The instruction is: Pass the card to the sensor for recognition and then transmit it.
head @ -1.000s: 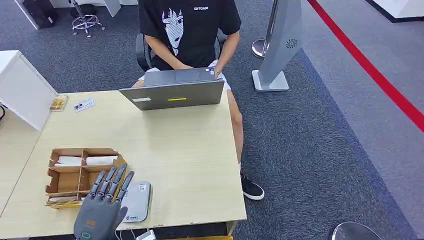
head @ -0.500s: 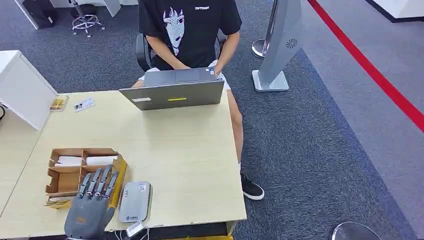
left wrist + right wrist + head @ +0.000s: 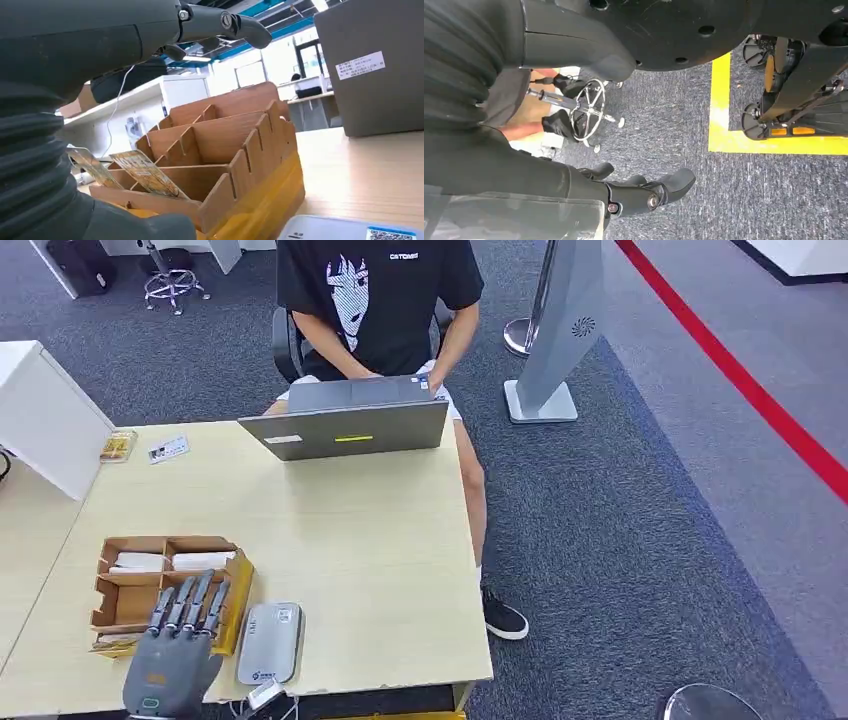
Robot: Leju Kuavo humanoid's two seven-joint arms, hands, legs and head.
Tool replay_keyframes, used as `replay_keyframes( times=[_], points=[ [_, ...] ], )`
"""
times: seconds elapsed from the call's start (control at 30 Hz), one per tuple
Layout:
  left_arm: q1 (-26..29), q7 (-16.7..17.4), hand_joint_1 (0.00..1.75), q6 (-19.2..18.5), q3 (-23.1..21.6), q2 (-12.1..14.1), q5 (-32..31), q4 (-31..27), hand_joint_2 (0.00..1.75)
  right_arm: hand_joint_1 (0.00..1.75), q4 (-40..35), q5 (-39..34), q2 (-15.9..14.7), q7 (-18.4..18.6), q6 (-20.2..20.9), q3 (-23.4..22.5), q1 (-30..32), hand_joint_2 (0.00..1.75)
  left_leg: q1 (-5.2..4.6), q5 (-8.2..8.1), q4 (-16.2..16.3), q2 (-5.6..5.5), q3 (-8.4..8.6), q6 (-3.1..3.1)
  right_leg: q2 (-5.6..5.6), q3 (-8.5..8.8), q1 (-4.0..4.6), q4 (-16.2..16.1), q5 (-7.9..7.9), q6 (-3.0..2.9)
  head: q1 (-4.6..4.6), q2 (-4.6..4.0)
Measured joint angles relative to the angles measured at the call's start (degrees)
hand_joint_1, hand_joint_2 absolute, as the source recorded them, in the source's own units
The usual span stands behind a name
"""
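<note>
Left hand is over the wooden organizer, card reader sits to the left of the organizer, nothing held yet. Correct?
Not quite. In the head view the card reader lies right of the wooden organizer, not left. The rest holds: the left hand is over the organizer's near edge, fingers spread, holding nothing.

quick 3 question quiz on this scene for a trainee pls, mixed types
1. True or false: the left hand holds a card.
2. Multiple choice: what lies just right of the wooden organizer in the head view? A) laptop B) grey sensor C) mug
3. Fill in: the laptop sits at the table's ___ edge, before the seated person.

Key: 1 false, it hovers empty-fingered over the organizer. 2 B, the sensor. 3 far.
</note>
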Motion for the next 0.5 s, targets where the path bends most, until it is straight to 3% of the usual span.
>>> replay_keyframes(
  times=[0.5],
  points=[
    [1.3,-1.6,0.0,-0.1,4.5,-0.9,-0.9,0.0,1.75,0.0,0.0,-0.5,0.0,0.0,0.0,0.5,0.0,1.75,0.0,0.0,0.0,0.0,0.0,0.0,0.0,0.0,0.0,0.0,0.0,0.0,0.0,0.0]
  ],
)
